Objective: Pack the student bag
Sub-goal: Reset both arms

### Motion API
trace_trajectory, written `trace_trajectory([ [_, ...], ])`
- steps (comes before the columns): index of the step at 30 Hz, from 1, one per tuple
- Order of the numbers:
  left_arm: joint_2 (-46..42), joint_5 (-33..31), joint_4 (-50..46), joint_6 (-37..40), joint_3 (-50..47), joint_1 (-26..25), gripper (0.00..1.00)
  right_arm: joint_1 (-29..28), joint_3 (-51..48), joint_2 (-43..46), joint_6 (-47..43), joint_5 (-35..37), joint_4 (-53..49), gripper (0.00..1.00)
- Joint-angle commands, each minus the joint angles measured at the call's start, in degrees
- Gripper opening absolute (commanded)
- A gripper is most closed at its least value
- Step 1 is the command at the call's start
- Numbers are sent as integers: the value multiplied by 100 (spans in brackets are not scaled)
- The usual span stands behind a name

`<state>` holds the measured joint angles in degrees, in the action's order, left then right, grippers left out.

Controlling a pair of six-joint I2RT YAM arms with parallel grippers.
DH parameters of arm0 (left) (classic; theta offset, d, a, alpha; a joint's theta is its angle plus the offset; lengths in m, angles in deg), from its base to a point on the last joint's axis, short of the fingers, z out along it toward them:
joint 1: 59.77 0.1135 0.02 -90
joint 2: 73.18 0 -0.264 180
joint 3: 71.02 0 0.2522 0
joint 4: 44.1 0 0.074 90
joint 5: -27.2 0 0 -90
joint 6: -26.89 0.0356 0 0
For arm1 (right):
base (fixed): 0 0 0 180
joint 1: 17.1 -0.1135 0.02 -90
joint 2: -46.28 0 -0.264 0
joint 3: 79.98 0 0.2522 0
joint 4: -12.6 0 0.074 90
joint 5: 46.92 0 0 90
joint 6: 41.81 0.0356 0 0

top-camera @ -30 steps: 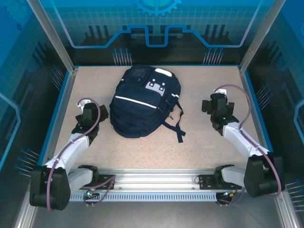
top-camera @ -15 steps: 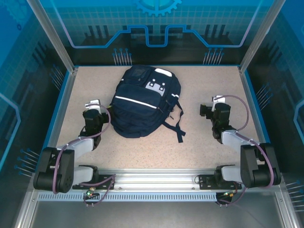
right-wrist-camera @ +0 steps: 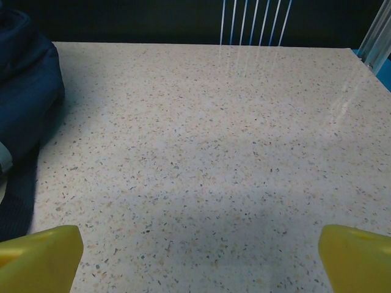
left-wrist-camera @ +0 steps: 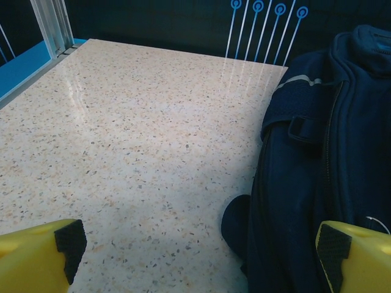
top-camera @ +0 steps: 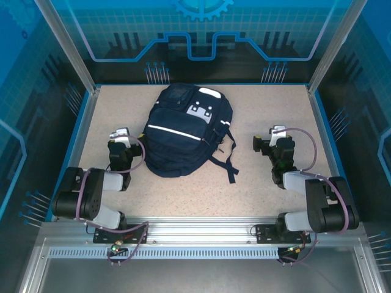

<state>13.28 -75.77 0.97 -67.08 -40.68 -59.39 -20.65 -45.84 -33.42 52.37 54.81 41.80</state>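
The student bag point(top-camera: 183, 131), a large dark navy backpack with thin white stripes and a pale patch near its top, lies flat mid-table, its straps point(top-camera: 229, 160) trailing toward the near right. My left gripper point(top-camera: 120, 135) sits low just left of the bag, open. In the left wrist view the bag's side point(left-wrist-camera: 317, 165) rises in front of the right yellow finger point(left-wrist-camera: 357, 256), and bare table lies between the fingertips of that gripper point(left-wrist-camera: 201, 256). My right gripper point(top-camera: 275, 135) is open, well right of the bag. The bag's edge point(right-wrist-camera: 27, 91) and a strap point(right-wrist-camera: 15, 204) lie left of it point(right-wrist-camera: 198, 256).
The speckled table point(top-camera: 263, 183) is bounded by blue edging, with aluminium posts point(top-camera: 67, 46) at the back corners. A metal rail point(top-camera: 201, 235) carrying both arm bases runs along the near edge. Open tabletop lies right of the bag and in front of it.
Both arms have tucked their elbows in slightly. Each gripper has shifted slightly inward toward the bag and stays open. The bag has not moved.
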Motion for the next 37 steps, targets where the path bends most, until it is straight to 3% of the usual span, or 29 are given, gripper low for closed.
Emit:
trace_trajectory([
  [1, 216, 101, 549, -34, -118, 50, 99, -6, 43, -296, -117, 25, 446, 100],
  [14, 238, -307, -397, 194, 414, -217, 99, -180, 309, -642, -266, 190, 270, 100],
  [37, 258, -179, -389, 262, 425, -240, 99, -177, 300, -634, -261, 192, 274, 100],
])
